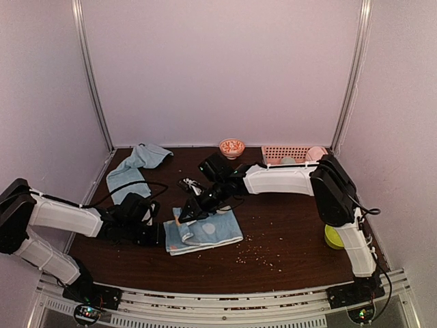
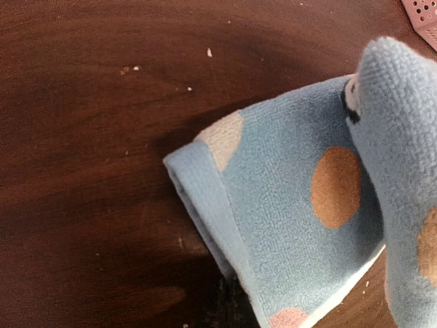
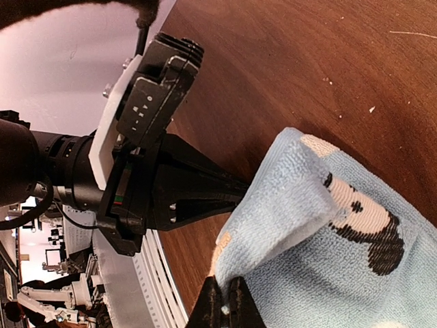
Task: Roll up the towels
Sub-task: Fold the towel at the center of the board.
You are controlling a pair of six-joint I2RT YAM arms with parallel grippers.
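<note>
The right gripper (image 3: 223, 304) is found with jaws pinched on a raised fold of the spotted towel (image 1: 208, 232). The left gripper (image 1: 164, 232) is closed tight at the towel's edge just beside; a grip cannot be confirmed. The plain towel (image 1: 133, 171) is noted well beyond both jaws.

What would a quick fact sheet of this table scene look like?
Surface: dark wooden table
Spotted towel: lying centre front, one corner folded up
Plain towel: crumpled, back left, untouched
Left end effector: shut on spotted towel's left edge
Right end effector: shut on spotted towel's lifted fold
Pink basket: back right
</note>
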